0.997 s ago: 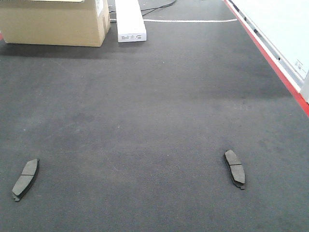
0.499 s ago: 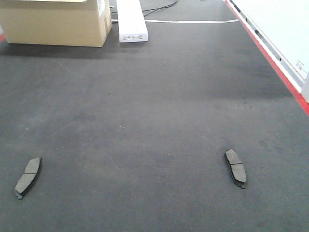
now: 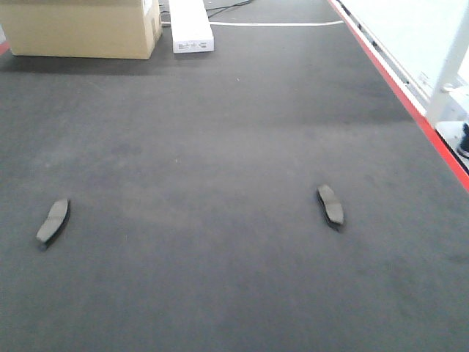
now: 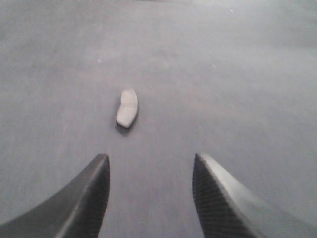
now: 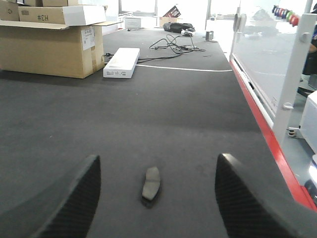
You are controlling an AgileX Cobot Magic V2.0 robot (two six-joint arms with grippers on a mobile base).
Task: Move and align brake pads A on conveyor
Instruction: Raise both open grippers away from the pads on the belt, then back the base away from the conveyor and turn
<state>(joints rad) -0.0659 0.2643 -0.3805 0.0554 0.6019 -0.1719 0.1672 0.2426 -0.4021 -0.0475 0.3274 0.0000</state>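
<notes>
Two dark grey brake pads A lie flat on the charcoal conveyor. One brake pad is at the left, the other brake pad at the right. Neither gripper shows in the front view. In the left wrist view my left gripper is open and empty, with the left pad on the belt ahead of its fingertips. In the right wrist view my right gripper is open wide, and the right pad lies on the belt between the two fingers, touching neither.
A cardboard box and a flat white box sit at the far end of the belt. A red side rail runs along the right edge, with a white frame post beyond it. Cables lie farther back.
The front view has shifted: both pads and the boxes now sit higher in the frame and look smaller, and the post at the right has come into view. The pads keep their spacing.
</notes>
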